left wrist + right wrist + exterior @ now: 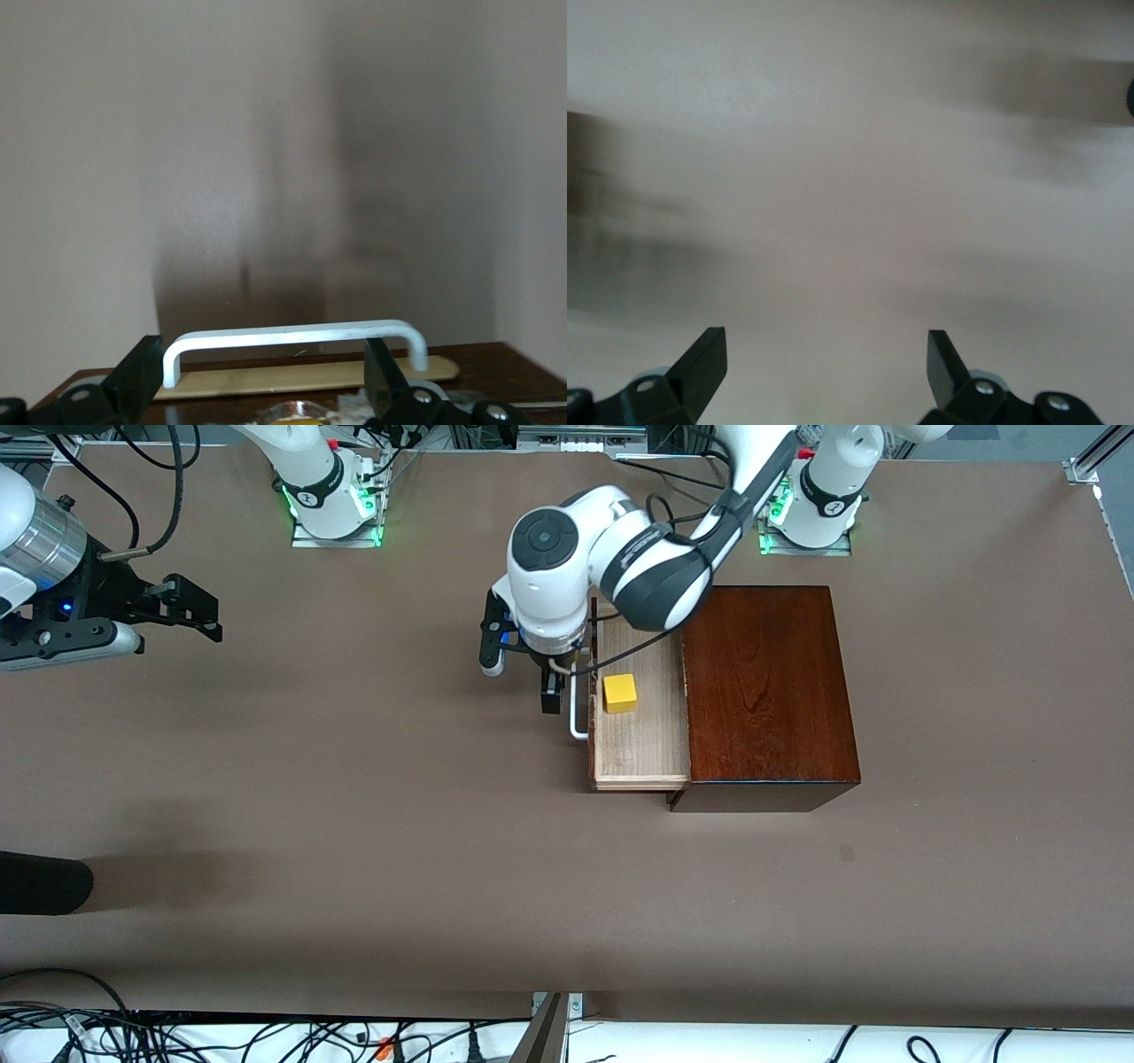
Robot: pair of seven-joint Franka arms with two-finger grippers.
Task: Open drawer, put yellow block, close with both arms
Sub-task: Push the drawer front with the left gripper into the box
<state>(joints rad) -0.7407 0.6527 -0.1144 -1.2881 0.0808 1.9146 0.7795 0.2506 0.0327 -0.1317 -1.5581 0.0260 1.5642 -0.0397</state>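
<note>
The drawer (642, 735) stands pulled out of the dark mahogany box (771, 691) toward the right arm's end of the table. The yellow block (620, 693) lies in its pale wooden tray, close to the drawer front. The white handle (578, 713) (292, 337) is on that front. My left gripper (553, 682) (261, 367) hangs open just over the handle, with its fingertips (142, 372) wide apart and holding nothing. My right gripper (190, 611) (826, 363) is open and empty in the air over the bare table at the right arm's end, where it waits.
A black object (44, 883) pokes in over the table edge at the right arm's end, nearer the front camera. Cables (266, 1036) run along the nearest table edge. The arm bases (332, 505) stand along the farthest edge.
</note>
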